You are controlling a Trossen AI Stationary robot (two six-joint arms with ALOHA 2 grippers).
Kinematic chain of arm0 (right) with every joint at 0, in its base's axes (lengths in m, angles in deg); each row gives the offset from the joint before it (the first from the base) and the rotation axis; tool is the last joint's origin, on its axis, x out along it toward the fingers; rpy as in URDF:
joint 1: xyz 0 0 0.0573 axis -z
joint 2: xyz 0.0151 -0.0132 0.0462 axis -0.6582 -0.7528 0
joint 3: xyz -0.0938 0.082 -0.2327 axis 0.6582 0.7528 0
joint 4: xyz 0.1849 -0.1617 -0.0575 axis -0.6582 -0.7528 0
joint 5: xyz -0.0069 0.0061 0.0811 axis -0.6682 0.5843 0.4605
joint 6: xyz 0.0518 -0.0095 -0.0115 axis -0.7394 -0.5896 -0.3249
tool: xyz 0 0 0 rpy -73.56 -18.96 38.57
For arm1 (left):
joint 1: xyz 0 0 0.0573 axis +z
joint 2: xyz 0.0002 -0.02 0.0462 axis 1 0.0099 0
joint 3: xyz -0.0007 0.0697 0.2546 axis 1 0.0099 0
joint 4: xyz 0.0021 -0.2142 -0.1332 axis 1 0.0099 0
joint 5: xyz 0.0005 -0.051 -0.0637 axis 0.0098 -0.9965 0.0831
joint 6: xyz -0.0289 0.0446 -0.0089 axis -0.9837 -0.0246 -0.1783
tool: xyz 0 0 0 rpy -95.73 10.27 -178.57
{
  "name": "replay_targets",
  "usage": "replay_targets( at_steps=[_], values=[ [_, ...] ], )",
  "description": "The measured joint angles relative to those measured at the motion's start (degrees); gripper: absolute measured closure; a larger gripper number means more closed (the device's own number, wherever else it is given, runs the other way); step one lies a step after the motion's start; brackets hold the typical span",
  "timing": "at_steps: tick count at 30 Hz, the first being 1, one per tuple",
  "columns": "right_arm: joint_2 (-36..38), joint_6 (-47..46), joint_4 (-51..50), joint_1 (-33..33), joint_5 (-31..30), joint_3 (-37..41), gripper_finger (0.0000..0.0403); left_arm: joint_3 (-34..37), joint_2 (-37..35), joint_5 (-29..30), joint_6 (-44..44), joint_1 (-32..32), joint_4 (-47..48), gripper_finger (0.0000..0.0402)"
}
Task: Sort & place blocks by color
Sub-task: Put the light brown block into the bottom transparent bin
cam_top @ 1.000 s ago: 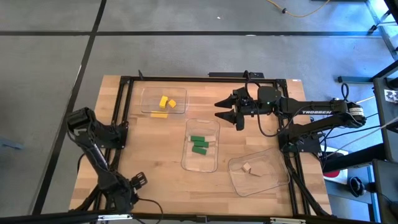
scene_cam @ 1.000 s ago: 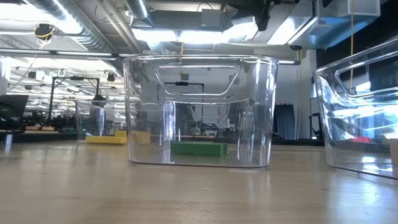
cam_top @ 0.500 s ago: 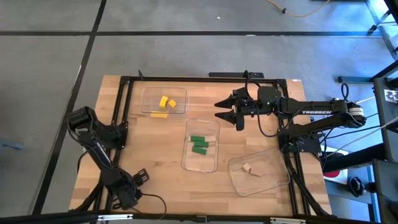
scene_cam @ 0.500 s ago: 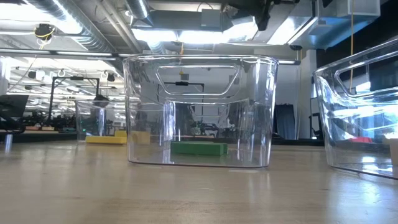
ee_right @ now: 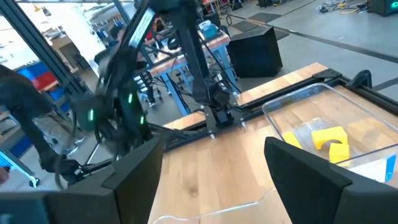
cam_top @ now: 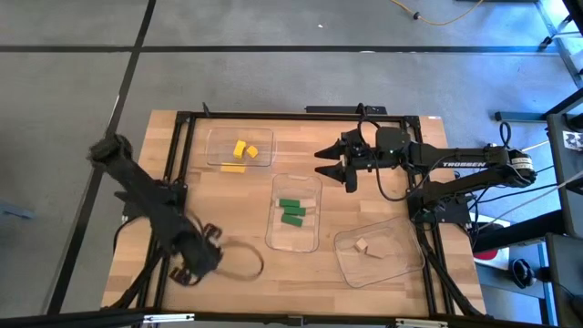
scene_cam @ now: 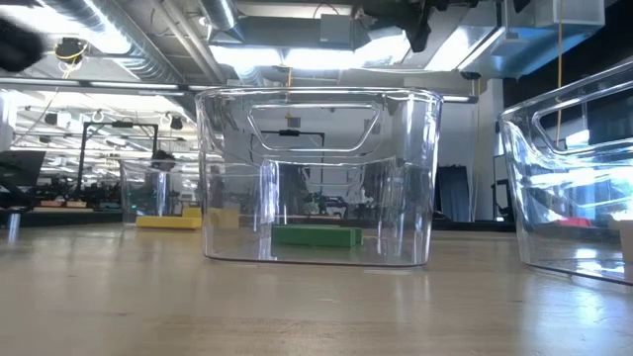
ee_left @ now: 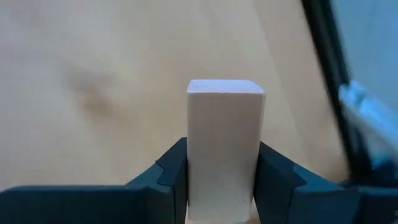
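Left gripper point(cam_top: 196, 260), clamped on a tan block point(ee_left: 225, 149), is positioned near-left; the tray with tan blocks point(cam_top: 367, 247) lies rightward. Right gripper point(cam_top: 335, 162) is held open.

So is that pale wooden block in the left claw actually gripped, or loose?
Gripped. In the left wrist view the tan block stands upright, with the left gripper pressing both its sides, above the table.
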Motion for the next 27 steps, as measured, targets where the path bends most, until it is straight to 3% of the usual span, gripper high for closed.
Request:
replay_targets(
  at_steps=[3, 6, 8, 10, 14, 18, 21, 27],
  values=[
    [0.0, 0.1, -0.3, 0.0, 0.0, 0.0, 0.0119, 0.0, -9.1, 5.3, -2.3, 6.9, 0.5, 0.0283],
    [0.0, 0.1, -0.3, 0.0, 0.0, 0.0, 0.0119, 0.0, -17.7, 15.3, -2.3, 15.4, -1.9, 0.0283],
    [0.0, 0.1, -0.2, 0.0, 0.0, 0.0, 0.0119, 1.4, -23.1, 22.5, -1.3, 21.3, -8.8, 0.0283],
    [0.0, 0.0, 0.0, 0.0, -0.4, 0.0, 0.0119, 4.7, -27.5, 26.1, 1.2, 26.8, -20.5, 0.0283],
    [0.0, -0.2, 0.2, 0.0, -1.7, 0.0, 0.0119, 15.1, -32.1, 22.5, 5.6, 35.6, -47.9, 0.0283],
    [0.0, 0.0, 0.3, 0.0, -1.7, 0.0, 0.0119, 21.5, -32.2, 18.4, 3.1, 40.0, -63.1, 0.0283],
    [0.0, 1.3, 0.9, 0.0, -1.6, 0.0, 0.0119, 22.4, -31.2, 18.1, 1.7, 40.4, -66.0, 0.0283],
    [0.0, 2.8, 0.9, 0.0, -1.5, 0.0, 0.0119, 22.6, -29.3, 24.0, 1.6, 39.0, -67.1, 0.0283]
  ],
)
